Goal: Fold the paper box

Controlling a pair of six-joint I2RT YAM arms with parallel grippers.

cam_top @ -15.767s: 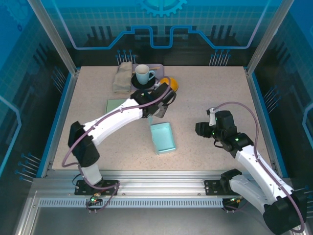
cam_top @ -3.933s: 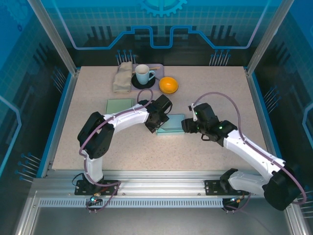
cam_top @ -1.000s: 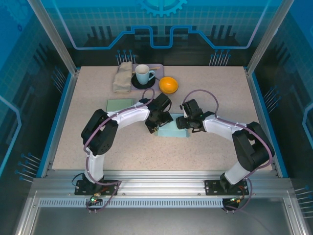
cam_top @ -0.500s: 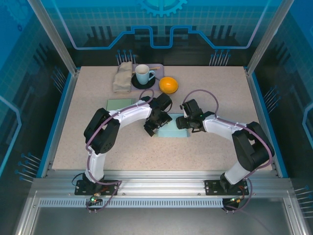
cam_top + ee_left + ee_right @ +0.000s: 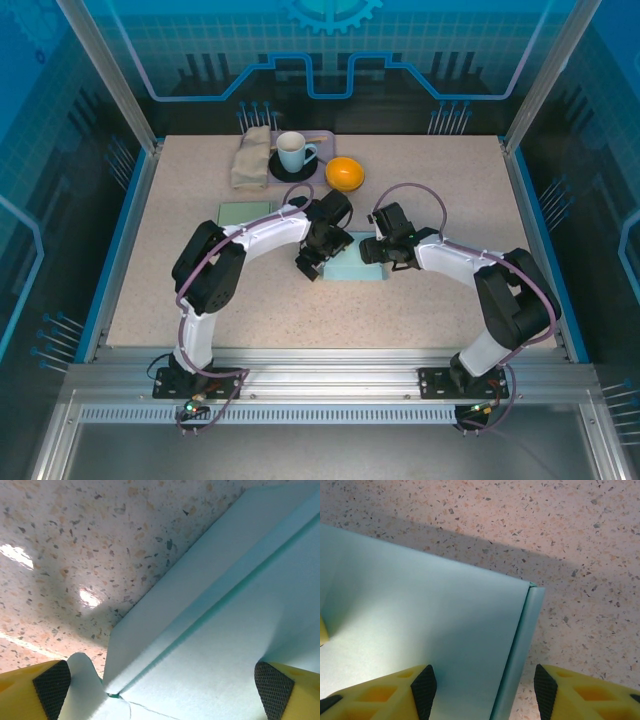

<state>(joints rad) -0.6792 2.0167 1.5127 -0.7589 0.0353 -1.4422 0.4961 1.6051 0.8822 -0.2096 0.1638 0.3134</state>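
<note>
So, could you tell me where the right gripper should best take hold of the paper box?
Probably the narrow folded side wall, from above: the right gripper straddles that edge of the paper box, and the thin strip fits between open pads, unlike the broad flat panel.

We are seeing the paper box [image 5: 352, 268] under bright, even overhead light, with a blue cast coming off the walls [image 5: 50, 230] around it. In the left wrist view, two white glare patches are shining on the table [image 5: 60, 525] left of the box, beside a soft grey shadow. In the right wrist view, a broad shadow is lying beyond the box's far edge.
</note>
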